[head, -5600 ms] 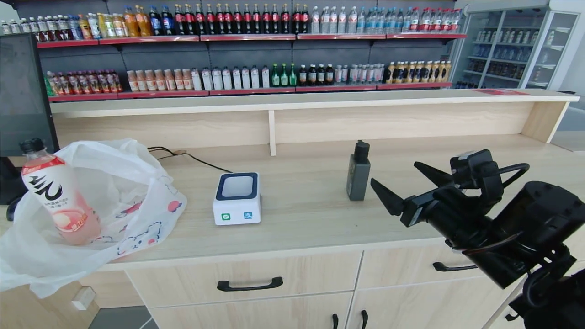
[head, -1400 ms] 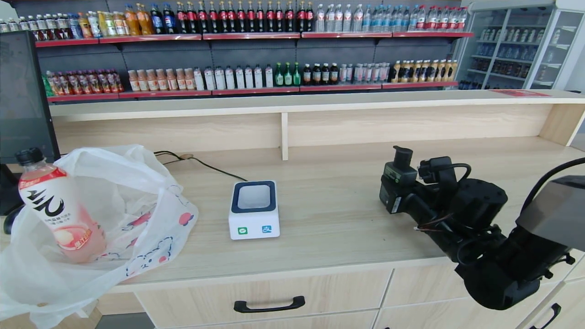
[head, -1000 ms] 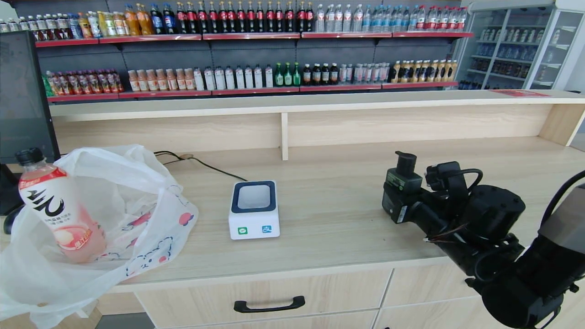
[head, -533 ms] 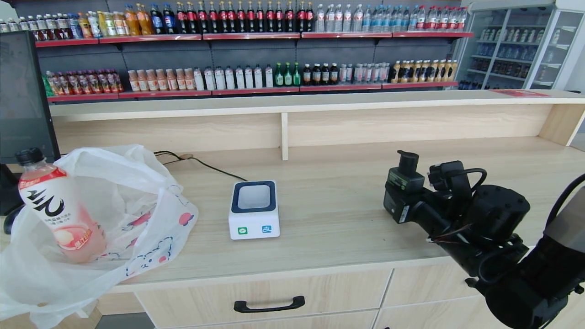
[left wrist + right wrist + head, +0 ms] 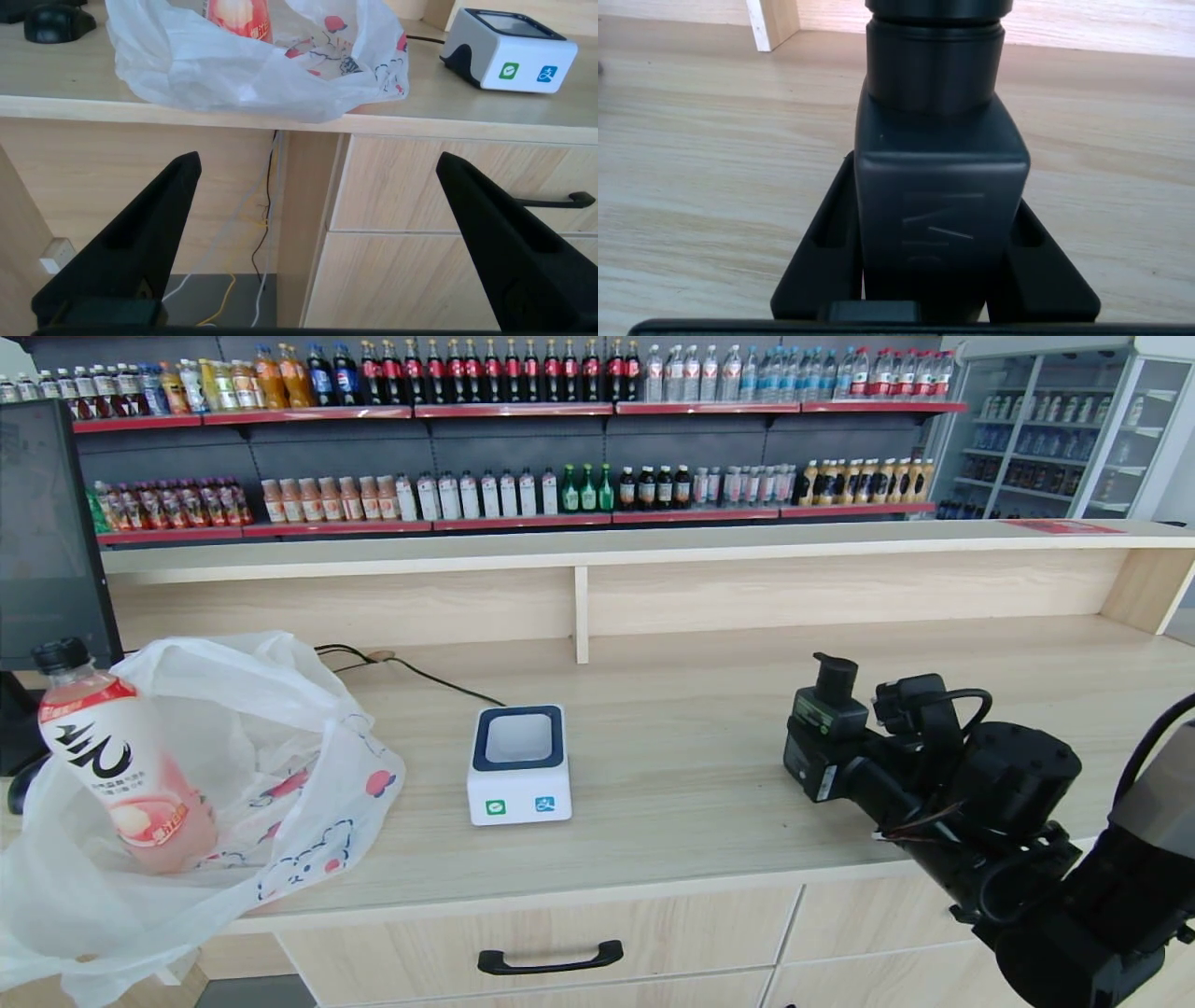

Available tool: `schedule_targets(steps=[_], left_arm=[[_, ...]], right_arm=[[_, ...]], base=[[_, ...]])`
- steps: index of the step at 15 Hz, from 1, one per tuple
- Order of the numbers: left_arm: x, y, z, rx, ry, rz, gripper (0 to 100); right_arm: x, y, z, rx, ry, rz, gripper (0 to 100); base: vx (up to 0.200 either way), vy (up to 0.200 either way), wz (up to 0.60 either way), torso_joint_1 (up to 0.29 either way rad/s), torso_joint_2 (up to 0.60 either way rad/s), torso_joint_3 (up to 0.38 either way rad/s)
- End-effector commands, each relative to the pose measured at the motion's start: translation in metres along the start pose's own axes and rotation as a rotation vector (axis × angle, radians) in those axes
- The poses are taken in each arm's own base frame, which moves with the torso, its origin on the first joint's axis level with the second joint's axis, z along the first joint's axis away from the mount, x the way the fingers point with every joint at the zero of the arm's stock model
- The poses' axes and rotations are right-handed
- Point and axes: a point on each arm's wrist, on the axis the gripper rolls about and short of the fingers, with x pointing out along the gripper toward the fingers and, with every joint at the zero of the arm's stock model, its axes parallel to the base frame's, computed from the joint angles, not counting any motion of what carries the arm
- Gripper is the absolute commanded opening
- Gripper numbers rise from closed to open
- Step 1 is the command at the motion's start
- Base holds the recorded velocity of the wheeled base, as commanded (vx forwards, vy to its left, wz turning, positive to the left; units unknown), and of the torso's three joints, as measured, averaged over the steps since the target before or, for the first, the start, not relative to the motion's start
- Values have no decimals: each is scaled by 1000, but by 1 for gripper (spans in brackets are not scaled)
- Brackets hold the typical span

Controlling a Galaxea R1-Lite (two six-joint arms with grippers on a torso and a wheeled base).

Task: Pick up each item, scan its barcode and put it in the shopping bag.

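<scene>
Farther back, drink shelves [image 5: 504, 518] face the counter [image 5: 672, 803] bearing the shopping bag [image 5: 280, 728].

dark grey bottle [image 5: 810, 747], white shopping bag [image 5: 308, 775]

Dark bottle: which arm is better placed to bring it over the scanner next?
Right. The right end effector is shut on the dark bottle, upright over the counter, right of the scanner. The left end effector is open and empty, facing the cabinet below the shopping bag.
</scene>
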Motion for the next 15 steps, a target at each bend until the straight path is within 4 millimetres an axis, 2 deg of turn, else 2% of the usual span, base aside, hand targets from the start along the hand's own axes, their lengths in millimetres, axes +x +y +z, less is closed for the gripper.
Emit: schedule_targets(steps=[1,15], left_arm=[[0,0,0,-1,-1,0,100],[0,0,0,4,-4,0,100]], right_arm=[[-1,0,-1,-1,7,0,0],[-9,0,-5,-5,38,7,0]], base=[[0,0,0,0,0,0],[0,0,0,0,0,0]])
